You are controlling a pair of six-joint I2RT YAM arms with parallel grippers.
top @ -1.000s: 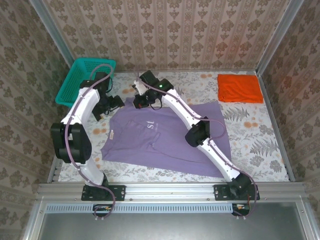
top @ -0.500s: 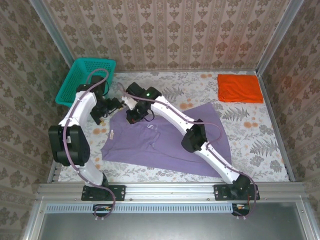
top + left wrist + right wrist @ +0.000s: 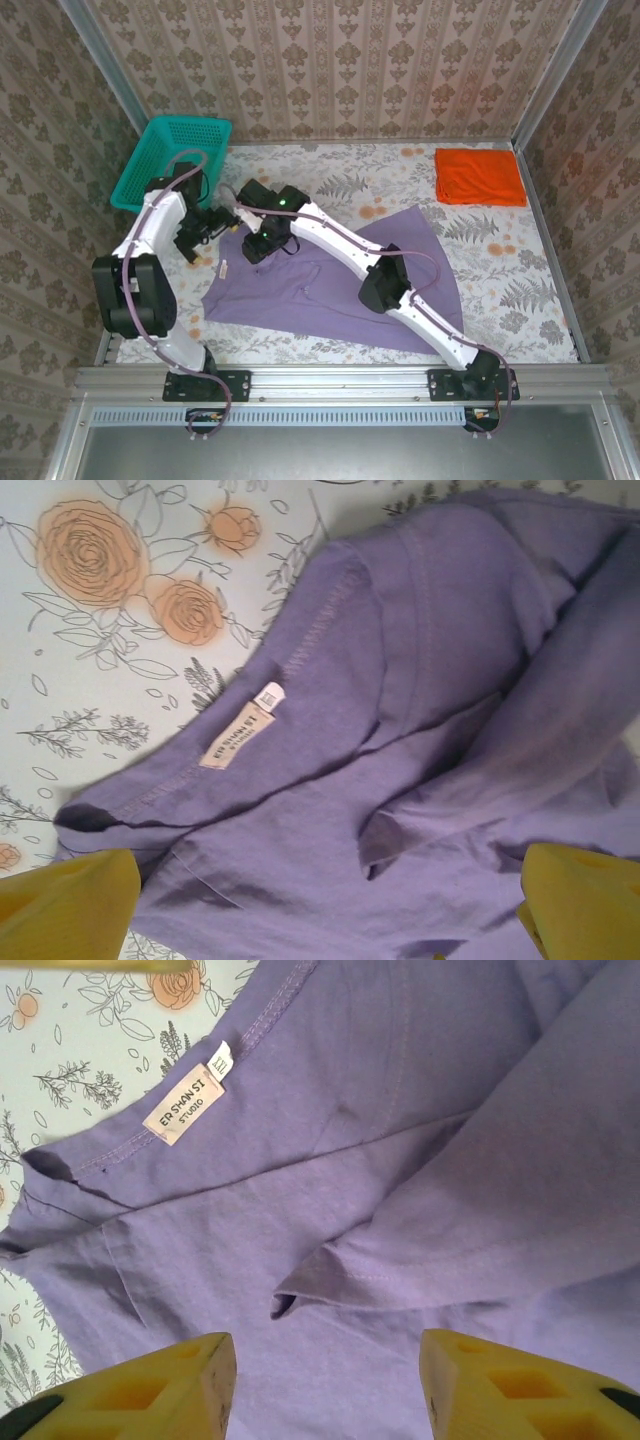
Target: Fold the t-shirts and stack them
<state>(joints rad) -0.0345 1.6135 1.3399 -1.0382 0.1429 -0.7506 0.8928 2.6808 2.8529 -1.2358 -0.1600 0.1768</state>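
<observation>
The lavender-purple t-shirt lies spread on the table, its far-left part folded over onto the chest. Its neck label faces up by the collar. My right gripper hovers open just above the folded-over sleeve corner, with nothing between its yellow fingers; from above, the right gripper is over the shirt's upper left. My left gripper is wide open above the collar area, beside the label, and seen from above the left gripper is at the shirt's left edge. The orange t-shirt lies folded at the back right.
A teal mesh basket stands at the back left corner, close behind the left arm. The flowered tablecloth shows bare to the right of the purple shirt. Metal frame rails and patterned walls enclose the table.
My right gripper dragged the shirt's far-left part leftward and nearer, folding it over the chest lettering, then opened and let go. The left gripper shifted slightly left.
</observation>
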